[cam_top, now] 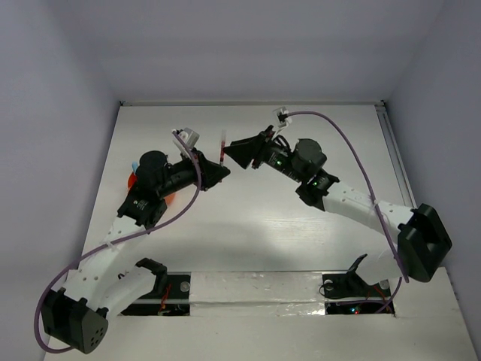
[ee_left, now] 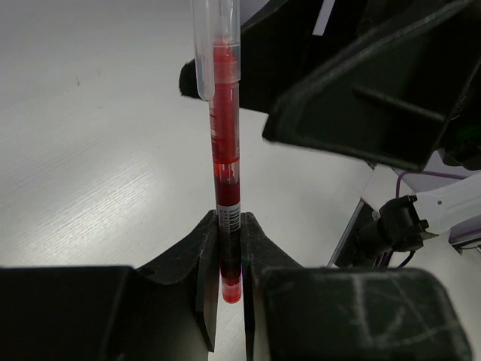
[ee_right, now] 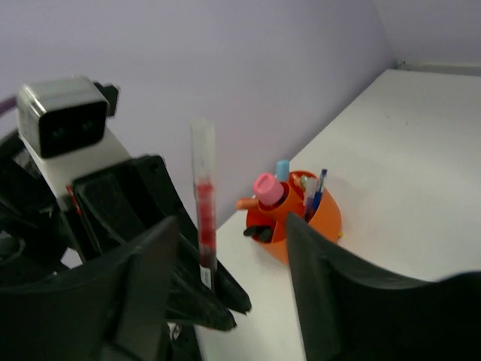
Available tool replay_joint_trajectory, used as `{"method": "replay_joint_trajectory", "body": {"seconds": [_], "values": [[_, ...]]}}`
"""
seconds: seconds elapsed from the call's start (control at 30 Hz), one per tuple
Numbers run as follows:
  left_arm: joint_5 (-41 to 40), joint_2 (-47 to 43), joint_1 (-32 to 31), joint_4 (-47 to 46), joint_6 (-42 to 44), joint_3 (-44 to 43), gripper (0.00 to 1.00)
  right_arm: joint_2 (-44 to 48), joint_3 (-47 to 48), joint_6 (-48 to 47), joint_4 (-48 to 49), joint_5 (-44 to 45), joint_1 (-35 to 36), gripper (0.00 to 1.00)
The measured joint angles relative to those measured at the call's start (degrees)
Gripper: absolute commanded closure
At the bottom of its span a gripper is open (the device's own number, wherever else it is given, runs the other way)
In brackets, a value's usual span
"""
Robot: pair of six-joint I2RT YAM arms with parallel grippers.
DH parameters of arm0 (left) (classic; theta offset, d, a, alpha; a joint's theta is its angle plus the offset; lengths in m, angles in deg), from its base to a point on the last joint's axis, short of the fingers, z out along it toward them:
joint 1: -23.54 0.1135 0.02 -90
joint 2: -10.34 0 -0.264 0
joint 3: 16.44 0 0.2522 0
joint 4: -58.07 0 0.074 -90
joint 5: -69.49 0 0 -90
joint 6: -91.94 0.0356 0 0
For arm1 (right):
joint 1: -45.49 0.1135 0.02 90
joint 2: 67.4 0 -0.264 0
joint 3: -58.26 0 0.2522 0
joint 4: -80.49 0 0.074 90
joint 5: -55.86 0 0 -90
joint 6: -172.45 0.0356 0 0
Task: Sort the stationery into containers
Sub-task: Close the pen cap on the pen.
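Clamping the lower end of a red pen point(ee_left: 225, 135) between its closed fingers, the left gripper point(ee_left: 229, 226) holds it above the white table point(cam_top: 301, 218), the pen's clear cap at the far end. The right gripper point(ee_right: 229, 226) faces it with jaws spread, one finger on each side of the pen and a gap showing at both. Near the left wall stands the orange pot point(ee_right: 323, 218), holding a pink-capped tube point(ee_right: 265, 186), a blue pen point(ee_right: 319, 184) and a pale blue cap point(ee_right: 282, 169).
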Motion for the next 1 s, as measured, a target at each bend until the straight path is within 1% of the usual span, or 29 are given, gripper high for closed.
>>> {"method": "replay_joint_trajectory", "body": {"seconds": [0.07,0.1,0.17,0.2,0.27,0.3,0.4,0.53,0.67,0.77,0.8,0.9,0.93,1.0], "values": [[0.0,-0.92,-0.02,-0.66,-0.17,0.0,1.0,0.9,-0.02,-0.66,-1.97,-1.44,0.15,0.28],[0.02,-1.36,-0.02,-0.87,-0.33,0.0,1.0,1.51,-0.02,-1.11,-2.8,-2.1,0.22,0.23],[0.07,-1.95,-0.02,-1.27,-0.72,0.0,1.0,3.23,-0.04,-1.62,-4.35,-3.74,0.13,0.2],[0.15,-2.21,-0.02,-1.57,-1.03,0.0,1.0,4.15,-0.04,-1.9,-4.96,-4.57,-0.13,0.15],[0.5,-2.45,-0.02,-2.36,-1.53,0.07,1.0,6.58,-0.15,-2.27,-6.21,-6.95,-1.11,0.11],[0.85,-2.51,-0.02,-2.91,-1.81,0.2,1.0,7.63,-0.13,-2.6,-6.67,-8.41,-1.81,0.08],[2.27,-2.51,-0.02,-4.28,-2.75,0.59,1.0,9.2,1.62,-3.15,-8.24,-13.33,-4.63,0.05],[4.0,-2.51,-0.15,-5.27,-3.45,0.61,1.0,5.35,9.75,-4.61,-11.54,-18.16,-6.19,0.05],[4.66,-2.47,-0.63,-5.79,-3.61,0.61,1.0,-0.15,16.74,-5.31,-12.96,-21.4,-6.19,0.11],[5.01,-2.32,-1.16,-6.23,-3.61,0.61,1.0,-3.43,19.06,-5.22,-13.2,-22.95,-6.16,0.17],[5.05,-2.08,-1.29,-6.36,-3.61,0.63,1.0,-4.24,19.32,-5.03,-13.27,-23.43,-6.16,0.23],[5.09,-1.64,-1.53,-6.32,-3.61,0.61,1.0,-6.1,19.41,-4.26,-13.64,-24.72,-6.16,0.31],[5.09,-1.55,-1.53,-6.29,-3.61,0.61,1.0,-6.56,19.41,-4.04,-13.7,-24.94,-6.16,0.39],[5.09,-1.49,-1.53,-6.32,-3.61,0.61,1.0,-7.21,19.41,-3.8,-13.81,-25.44,-6.16,0.45]]}}
